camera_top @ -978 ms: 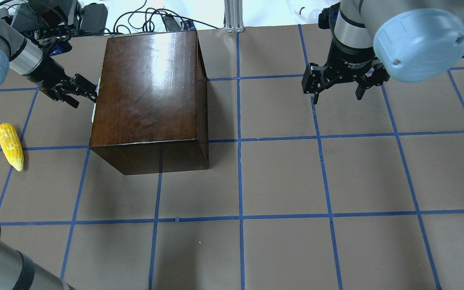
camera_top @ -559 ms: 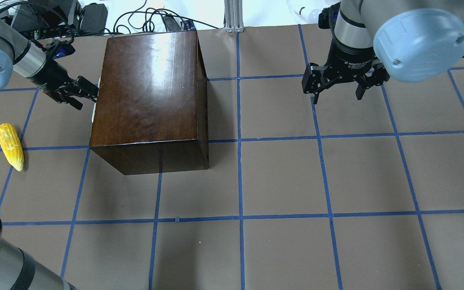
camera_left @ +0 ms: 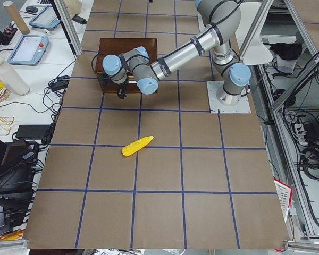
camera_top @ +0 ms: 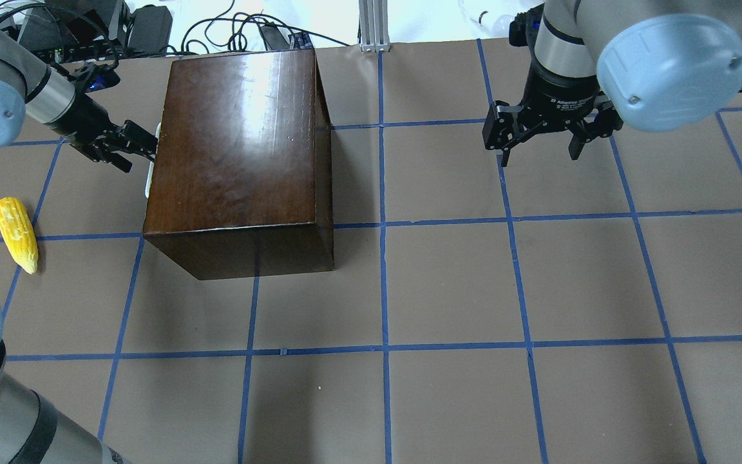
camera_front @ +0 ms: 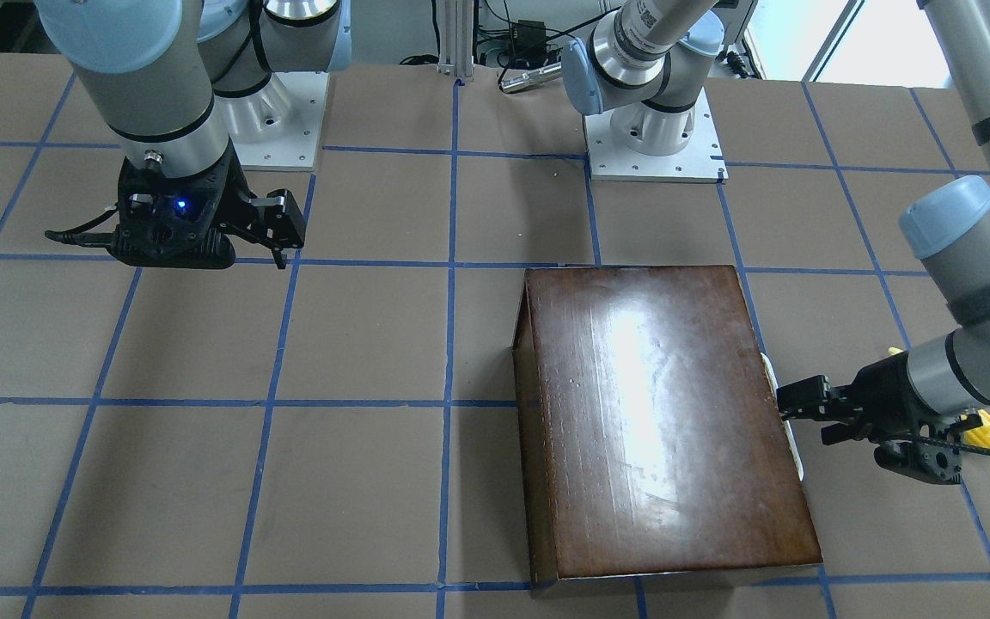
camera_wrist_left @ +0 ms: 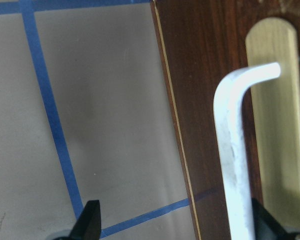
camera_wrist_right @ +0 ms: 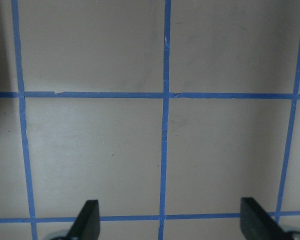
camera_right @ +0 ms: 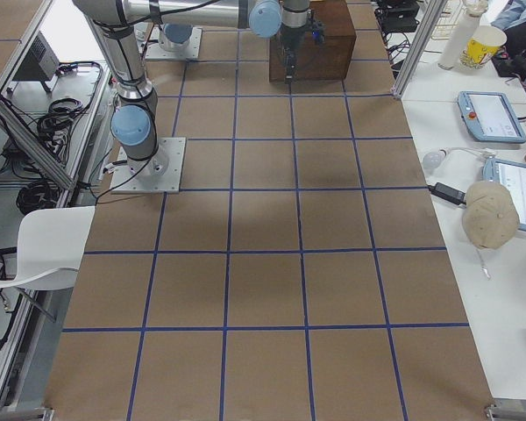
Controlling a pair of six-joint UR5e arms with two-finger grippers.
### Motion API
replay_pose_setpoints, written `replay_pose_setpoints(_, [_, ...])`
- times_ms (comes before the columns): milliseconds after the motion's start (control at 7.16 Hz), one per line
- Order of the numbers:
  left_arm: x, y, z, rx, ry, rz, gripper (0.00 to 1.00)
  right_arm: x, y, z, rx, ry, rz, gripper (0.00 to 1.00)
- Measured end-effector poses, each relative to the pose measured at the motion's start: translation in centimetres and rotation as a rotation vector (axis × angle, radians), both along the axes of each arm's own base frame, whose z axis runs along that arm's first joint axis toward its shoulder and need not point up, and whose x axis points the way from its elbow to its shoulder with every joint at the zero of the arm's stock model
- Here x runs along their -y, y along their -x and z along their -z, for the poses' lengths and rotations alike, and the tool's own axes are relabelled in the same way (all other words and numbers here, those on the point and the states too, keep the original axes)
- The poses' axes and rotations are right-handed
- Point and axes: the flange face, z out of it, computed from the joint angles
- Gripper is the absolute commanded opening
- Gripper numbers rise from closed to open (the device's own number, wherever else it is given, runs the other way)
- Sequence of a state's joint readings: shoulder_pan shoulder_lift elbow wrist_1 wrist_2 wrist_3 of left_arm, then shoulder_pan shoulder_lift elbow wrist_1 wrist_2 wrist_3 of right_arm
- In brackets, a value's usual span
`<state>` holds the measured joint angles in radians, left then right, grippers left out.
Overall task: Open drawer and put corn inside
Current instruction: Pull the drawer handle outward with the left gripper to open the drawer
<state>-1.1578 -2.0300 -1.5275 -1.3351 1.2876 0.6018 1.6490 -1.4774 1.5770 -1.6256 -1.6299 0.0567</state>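
Observation:
The glossy dark-brown box stands at the table's far left. Its drawer is shut; the dark front panel with a white bar handle faces my left arm. My left gripper is open, its tips right at the front panel. In the left wrist view the handle lies between the fingers, close to the right fingertip. The yellow corn lies on the table to the left of the box, apart from the gripper. My right gripper is open and empty above the table at the far right.
Blue tape lines grid the brown table top. Cables and electronics lie beyond the far edge behind the box. An aluminium post stands at the far middle edge.
My left gripper has moved down a little at the box's left face and in toward the drawer front. The right arm, the box and the corn have not moved.

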Motion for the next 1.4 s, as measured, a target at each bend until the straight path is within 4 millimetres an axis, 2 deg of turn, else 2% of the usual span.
replay_pose_setpoints(419, [-0.1,-1.2,0.0,0.001,0.016,0.03,1.0,0.0,0.0,0.0,-0.001,0.001,0.0,1.0])
replay_pose_setpoints(1397, [-1.3,-6.4,-0.1,-0.001,0.049,0.045,1.0,0.0,0.0,0.0,-0.001,-0.001,0.0,1.0])
